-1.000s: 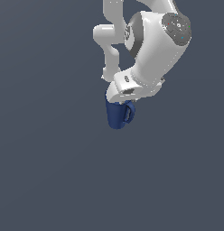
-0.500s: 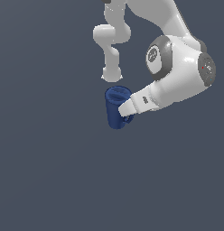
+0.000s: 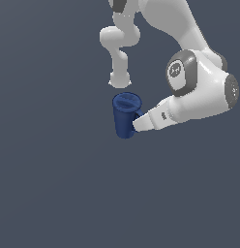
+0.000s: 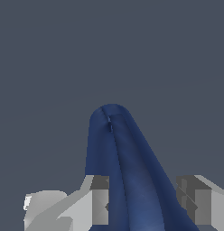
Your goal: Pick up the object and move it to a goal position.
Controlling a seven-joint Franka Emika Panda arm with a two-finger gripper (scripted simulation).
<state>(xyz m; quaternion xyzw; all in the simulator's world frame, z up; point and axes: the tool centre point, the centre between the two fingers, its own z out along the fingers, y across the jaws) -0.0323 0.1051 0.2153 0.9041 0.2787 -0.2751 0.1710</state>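
Note:
The dark blue mug (image 3: 125, 117) stands on the ground in the middle of the exterior view, its open mouth turned up toward the camera. My gripper (image 3: 137, 124) reaches it from the exterior view's right and is open around its handle side. In the wrist view the mug (image 4: 124, 168) fills the space between my two grey fingers (image 4: 100, 201), with its long body running away from the camera. The handle is mostly hidden behind the gripper.
The white arm's elbow and forearm (image 3: 202, 89) bulk on the exterior view's right of the mug. The arm's base column (image 3: 119, 53) stands just behind the mug. Plain dark grey ground (image 3: 54, 184) lies all around.
The arm has swung from above the mug out to the exterior view's right. The mug stays on the ground at about the same spot, and its open mouth now shows.

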